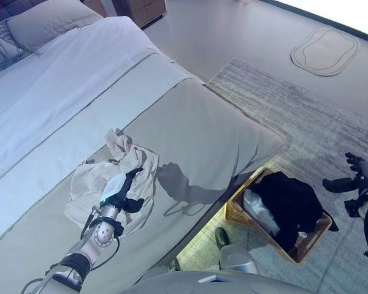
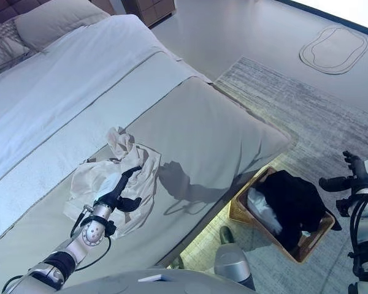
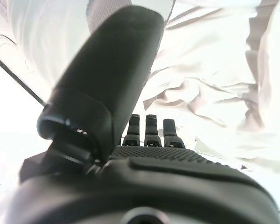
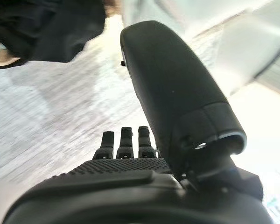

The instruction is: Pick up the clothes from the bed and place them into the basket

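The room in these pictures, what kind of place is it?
Most likely a bedroom. A large made bed with a pillow at its head fills most of the view, a rug covers the floor beside it, and a wicker basket holding clothes stands at the bedside.

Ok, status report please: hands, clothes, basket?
Left hand open over cream garment on bed. Right hand open, empty. Basket holds dark clothes. Nothing blocking.

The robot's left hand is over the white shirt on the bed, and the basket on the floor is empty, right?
Not quite. The basket is not empty: the left eye view shows black clothes in it. The left hand is indeed over the white shirt on the bed.
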### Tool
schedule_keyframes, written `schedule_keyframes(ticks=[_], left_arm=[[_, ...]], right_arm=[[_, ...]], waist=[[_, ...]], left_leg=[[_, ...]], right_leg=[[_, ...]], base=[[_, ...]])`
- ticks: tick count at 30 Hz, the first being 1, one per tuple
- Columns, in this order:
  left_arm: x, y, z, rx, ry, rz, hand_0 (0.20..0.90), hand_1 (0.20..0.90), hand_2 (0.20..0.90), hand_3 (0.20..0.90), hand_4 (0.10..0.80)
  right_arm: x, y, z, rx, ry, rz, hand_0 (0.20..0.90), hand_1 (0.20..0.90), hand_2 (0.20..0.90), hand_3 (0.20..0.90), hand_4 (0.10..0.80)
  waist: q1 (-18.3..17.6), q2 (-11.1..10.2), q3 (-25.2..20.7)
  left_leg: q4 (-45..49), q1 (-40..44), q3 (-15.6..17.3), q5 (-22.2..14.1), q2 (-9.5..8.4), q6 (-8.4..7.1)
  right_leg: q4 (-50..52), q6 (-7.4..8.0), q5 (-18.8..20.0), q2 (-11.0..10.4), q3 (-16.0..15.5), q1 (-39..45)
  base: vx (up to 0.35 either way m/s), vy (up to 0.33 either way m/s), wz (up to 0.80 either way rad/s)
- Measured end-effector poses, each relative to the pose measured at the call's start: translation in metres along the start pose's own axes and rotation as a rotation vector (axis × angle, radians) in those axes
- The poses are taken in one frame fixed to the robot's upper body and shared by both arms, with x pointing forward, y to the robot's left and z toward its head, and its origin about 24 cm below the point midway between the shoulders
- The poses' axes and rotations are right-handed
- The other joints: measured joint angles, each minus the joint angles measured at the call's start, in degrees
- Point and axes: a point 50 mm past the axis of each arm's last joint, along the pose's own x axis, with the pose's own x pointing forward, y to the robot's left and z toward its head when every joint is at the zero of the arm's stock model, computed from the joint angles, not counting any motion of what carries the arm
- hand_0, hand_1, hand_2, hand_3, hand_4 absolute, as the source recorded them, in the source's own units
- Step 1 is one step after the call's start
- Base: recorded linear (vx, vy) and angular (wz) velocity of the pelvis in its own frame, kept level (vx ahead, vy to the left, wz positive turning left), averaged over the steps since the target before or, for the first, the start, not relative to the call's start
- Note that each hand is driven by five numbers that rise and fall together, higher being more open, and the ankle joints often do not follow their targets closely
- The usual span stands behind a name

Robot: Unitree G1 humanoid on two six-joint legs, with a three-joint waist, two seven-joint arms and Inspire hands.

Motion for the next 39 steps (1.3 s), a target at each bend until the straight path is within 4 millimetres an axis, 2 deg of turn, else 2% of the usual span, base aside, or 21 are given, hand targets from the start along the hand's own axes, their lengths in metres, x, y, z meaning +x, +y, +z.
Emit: schedule_keyframes(ticks=[4, 6, 9, 16, 20, 26, 30, 31, 35, 39], left_arm=[[-0.003, -0.004, -0.002, -0.012, 0.022, 0.015, 0.900, 0.900, 0.900, 0.900, 0.800], [-0.005, -0.003, -0.005, -0.017, 0.039, 0.025, 0.900, 0.900, 0.900, 0.900, 0.800], [-0.007, -0.003, -0.009, -0.018, 0.055, 0.040, 0.900, 0.900, 0.900, 0.900, 0.800], [-0.014, -0.005, -0.015, -0.017, 0.084, 0.059, 0.900, 0.900, 0.900, 0.900, 0.800], [-0.016, -0.005, -0.020, -0.007, 0.120, 0.078, 0.900, 0.900, 0.900, 0.900, 0.800], [-0.018, -0.003, -0.025, 0.000, 0.168, 0.103, 0.900, 0.900, 0.900, 0.900, 0.800], [-0.017, -0.001, -0.026, -0.006, 0.175, 0.121, 0.900, 0.900, 0.900, 0.900, 0.800], [-0.017, -0.001, -0.026, -0.007, 0.175, 0.122, 0.900, 0.900, 0.900, 0.900, 0.800], [-0.022, -0.002, -0.030, -0.016, 0.192, 0.133, 0.900, 0.900, 0.900, 0.900, 0.800], [-0.017, 0.004, -0.025, -0.014, 0.162, 0.152, 0.900, 0.900, 0.900, 0.900, 0.800]], right_arm=[[0.001, 0.001, 0.021, 0.044, -0.081, -0.023, 0.900, 0.900, 0.900, 0.900, 0.800], [0.004, 0.004, 0.038, 0.067, -0.135, -0.028, 0.900, 0.900, 0.900, 0.900, 0.800], [0.007, 0.015, 0.060, 0.047, -0.204, 0.000, 0.900, 0.900, 0.900, 0.900, 0.800], [0.012, 0.038, 0.116, 0.045, -0.354, 0.004, 0.900, 0.900, 0.900, 0.900, 0.800], [0.012, 0.045, 0.150, -0.038, -0.458, -0.029, 0.900, 0.900, 0.900, 0.900, 0.800], [0.016, 0.053, 0.175, -0.144, -0.510, -0.011, 0.900, 0.900, 0.900, 0.900, 0.800], [0.022, 0.055, 0.183, -0.188, -0.478, 0.023, 0.900, 0.900, 0.900, 0.900, 0.800], [0.024, 0.055, 0.183, -0.196, -0.467, 0.033, 0.900, 0.900, 0.900, 0.900, 0.800], [0.026, 0.057, 0.196, -0.195, -0.458, 0.054, 0.900, 0.900, 0.900, 0.900, 0.800], [0.031, 0.050, 0.207, -0.205, -0.418, 0.060, 0.900, 0.900, 0.900, 0.900, 0.800]], waist=[[1.4, -0.6, -0.1], [2.1, -1.0, -0.2], [3.5, -1.7, -0.5], [9.1, -2.6, -0.6], [12.0, -2.7, -0.5], [16.4, -2.8, -0.5], [18.8, -2.9, -0.2], [19.9, -3.0, 0.0], [23.1, -2.5, 3.6], [24.9, -2.0, 7.3]], left_leg=[[0.0, 0.8, -1.4, 0.1, -0.06, -0.05], [0.0, 0.6, -2.0, 0.2, -0.19, -0.21], [0.0, -0.1, -3.4, 0.8, -0.21, -0.40], [0.0, -1.4, -7.2, 1.9, -0.17, -0.33], [1.7, -3.1, -10.2, 1.9, -0.47, -0.40], [3.2, -6.2, -13.9, 2.7, -1.36, -1.03], [5.0, -10.2, -17.3, 3.5, -2.06, -1.95], [5.0, -10.9, -17.9, 3.9, -2.11, -1.78], [5.3, -13.1, -20.3, 5.0, -2.56, -2.05], [5.6, -16.9, -22.6, 6.4, -3.02, -2.21]], right_leg=[[-0.5, 0.00, 0.0, -0.1, -1.1, 1.7], [-0.8, -0.01, 0.0, -0.1, -1.5, 1.9], [-0.8, -0.02, 0.0, -0.1, -2.7, 2.0], [-1.1, -0.02, 0.0, -0.2, -6.4, 2.8], [-1.1, -0.04, 0.0, -0.7, -9.1, 3.2], [-1.2, 0.02, -0.1, -1.5, -13.1, 3.0], [-1.1, 0.30, -0.4, -2.0, -16.4, 1.7], [-1.1, 0.29, -0.4, -2.0, -17.0, 1.3], [-0.8, 0.55, -0.6, -2.1, -19.4, 0.5], [1.0, 0.07, -0.9, -2.6, -21.5, -2.8]], base=[[0.004, -0.008, 0.17], [-0.011, -0.020, 0.13], [-0.002, -0.030, 0.23], [0.031, -0.022, 0.28], [0.014, 0.010, 0.34], [-0.021, 0.017, 0.37], [-0.048, 0.000, 0.44], [-0.012, -0.008, 0.40], [-0.032, 0.003, 0.30], [-0.025, 0.023, 0.30]])
